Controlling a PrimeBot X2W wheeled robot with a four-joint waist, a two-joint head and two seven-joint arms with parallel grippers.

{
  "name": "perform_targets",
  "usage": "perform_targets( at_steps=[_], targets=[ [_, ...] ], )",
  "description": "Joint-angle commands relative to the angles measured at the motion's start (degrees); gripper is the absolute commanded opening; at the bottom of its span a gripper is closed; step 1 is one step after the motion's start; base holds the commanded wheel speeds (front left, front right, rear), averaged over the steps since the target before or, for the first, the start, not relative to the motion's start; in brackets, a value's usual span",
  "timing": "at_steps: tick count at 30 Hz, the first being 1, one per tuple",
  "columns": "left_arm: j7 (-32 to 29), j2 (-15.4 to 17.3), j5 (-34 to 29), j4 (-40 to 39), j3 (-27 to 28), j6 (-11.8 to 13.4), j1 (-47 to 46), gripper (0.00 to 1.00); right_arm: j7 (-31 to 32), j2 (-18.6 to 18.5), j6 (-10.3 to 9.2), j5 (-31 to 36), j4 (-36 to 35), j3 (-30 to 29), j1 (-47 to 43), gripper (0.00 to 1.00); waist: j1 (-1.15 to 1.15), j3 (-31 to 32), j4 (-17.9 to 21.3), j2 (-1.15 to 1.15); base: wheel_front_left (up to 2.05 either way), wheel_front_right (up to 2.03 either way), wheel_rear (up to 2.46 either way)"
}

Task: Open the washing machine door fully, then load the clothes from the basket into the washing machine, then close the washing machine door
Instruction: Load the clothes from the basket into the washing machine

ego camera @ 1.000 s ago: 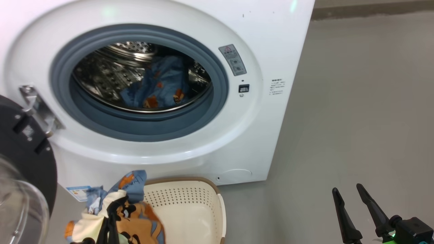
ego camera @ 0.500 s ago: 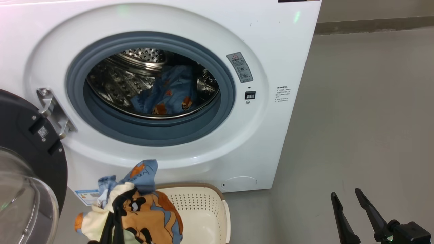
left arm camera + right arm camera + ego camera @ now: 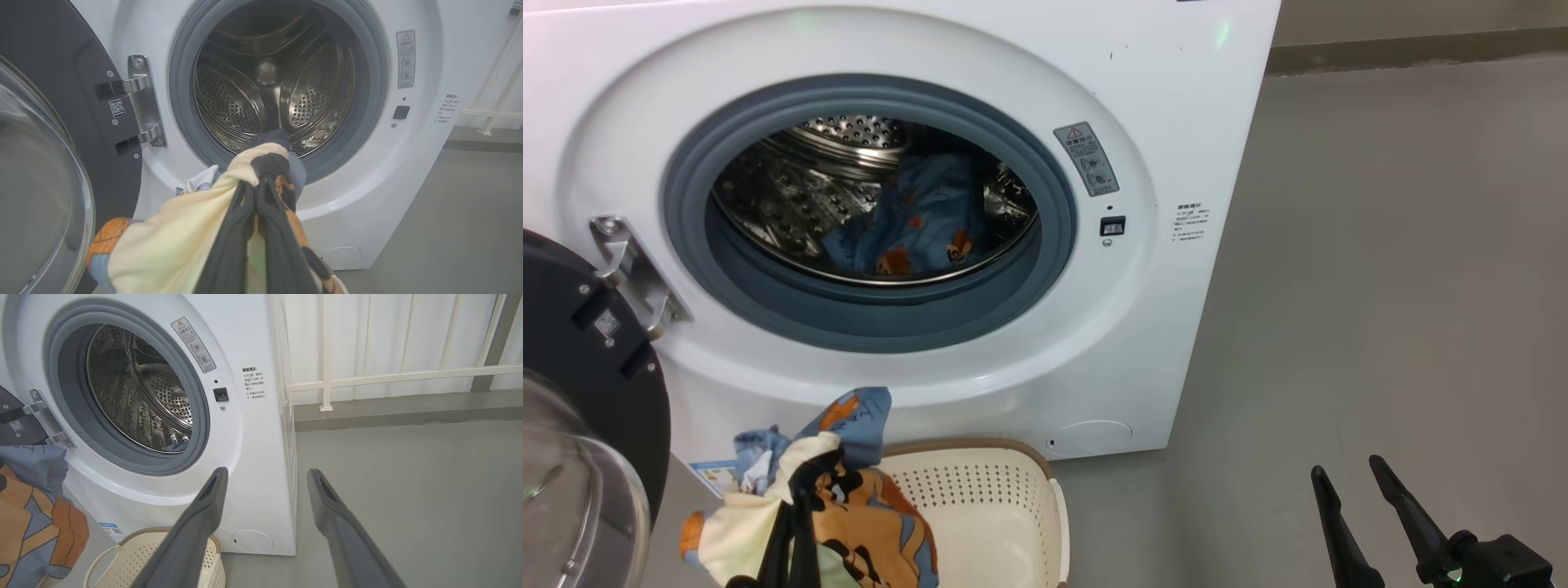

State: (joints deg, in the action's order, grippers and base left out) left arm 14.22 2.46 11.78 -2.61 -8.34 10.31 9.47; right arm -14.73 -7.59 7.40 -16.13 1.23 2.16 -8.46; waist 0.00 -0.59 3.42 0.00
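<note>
The white washing machine (image 3: 1192, 122) stands with its black, glass-bowled door (image 3: 596, 384) swung open to the left. A light blue printed piece of the clothes (image 3: 923, 216) lies in the steel drum (image 3: 269, 81). My left gripper (image 3: 799, 490) is shut on a cream, orange and blue bundle of clothes (image 3: 866, 514), held above the left side of the cream basket (image 3: 1013, 506). In the left wrist view the shut gripper (image 3: 257, 183) pinches the cloth (image 3: 175, 241) in front of the drum mouth. My right gripper (image 3: 1343, 474) hangs open over the floor, to the right of the basket.
The grey-blue seal (image 3: 1054, 196) rings the drum opening, and the steel hinge (image 3: 629, 269) sits at its left. Grey floor (image 3: 1380, 286) stretches to the machine's right. A white railing (image 3: 367, 375) stands behind, along a raised kerb.
The head camera has shifted, so the whole picture moved. The held bundle sits slightly higher against the basket rim than a second ago. The right gripper stays open.
</note>
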Motion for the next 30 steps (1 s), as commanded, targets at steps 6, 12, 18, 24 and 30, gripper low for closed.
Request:
perform_targets(
  at_steps=[6, 12, 18, 24, 30],
  targets=[
    [0.78, 0.42, 0.11, -1.74, 1.31, 0.09, -3.95, 0.00, -0.27, -0.62, 0.09, 0.09, -1.72, 1.48, 1.45, 1.00, 0.00, -2.58, 1.03, 0.00, 0.00, 0.00, 0.00],
    [0.78, 0.42, -0.42, 0.22, 1.06, 0.47, -8.81, 0.00, -0.27, 0.47, 0.09, -0.72, -1.76, 1.73, 3.63, 1.00, 0.00, -6.08, 2.97, 0.00, 0.00, 0.00, 0.00],
    [0.78, 0.42, -1.42, 3.31, 1.68, 0.84, -15.95, 0.00, -0.27, 1.30, 0.09, -1.75, -1.80, 1.94, 6.48, 1.00, 0.00, -10.63, 5.22, 0.00, 0.00, 0.00, 0.00],
    [0.78, 1.14, -3.10, 9.52, 3.34, 1.21, -26.25, 0.00, -0.27, 1.89, 0.09, -2.95, -1.67, 2.87, 10.08, 1.00, 0.00, -16.06, 7.70, 0.00, 0.00, 0.00, 0.00],
    [0.78, 3.64, -4.77, 18.75, 5.35, 1.92, -38.28, 0.00, -0.27, 2.11, 0.09, -4.30, -1.13, 4.53, 13.44, 1.00, 0.00, -21.18, 10.54, 0.00, 0.00, 0.00, 0.00]
  ],
)
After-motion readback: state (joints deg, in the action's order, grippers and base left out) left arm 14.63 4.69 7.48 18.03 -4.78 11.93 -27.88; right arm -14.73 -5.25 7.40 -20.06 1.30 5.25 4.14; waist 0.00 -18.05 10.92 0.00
